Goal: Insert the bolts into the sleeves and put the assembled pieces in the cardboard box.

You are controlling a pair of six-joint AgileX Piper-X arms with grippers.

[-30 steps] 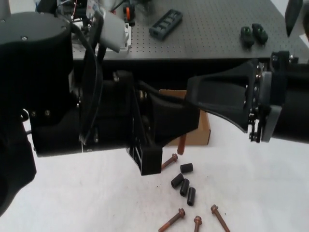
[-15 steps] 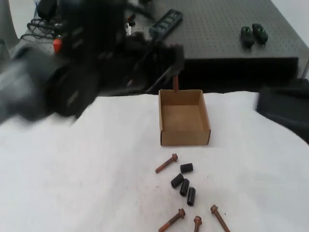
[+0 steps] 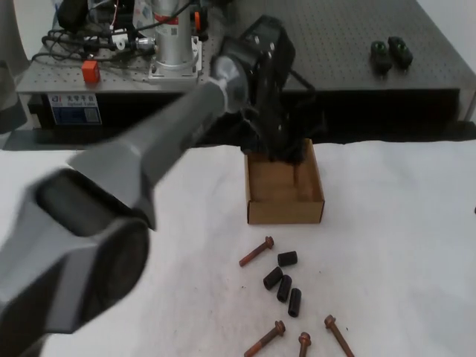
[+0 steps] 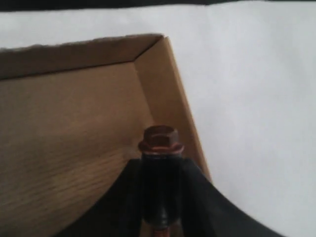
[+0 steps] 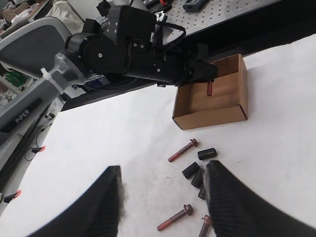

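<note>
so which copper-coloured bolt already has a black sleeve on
The bolt in the left gripper, over the cardboard box; the four loose bolts are bare.

Brown box [image 3: 285, 210], coppery bolts [image 3: 256, 252], black sleeves [image 3: 288, 259], apparently white cloth [image 3: 387, 245]

Lab: perforated optical breadboard [image 3: 349, 37] across frame top, cabled instruments [image 3: 119, 41] upper left, white-covered bench [image 3: 401, 245] below.

High view: left arm's wrist [image 3: 262, 82] covers the cardboard box's [image 3: 285, 210] far wall and part of its floor; left wrist view: assembled piece [image 4: 159, 177] runs off the frame edge, lower end unseen; nearest bolt [image 3: 303, 342] clipped by the high view's edge.
</note>
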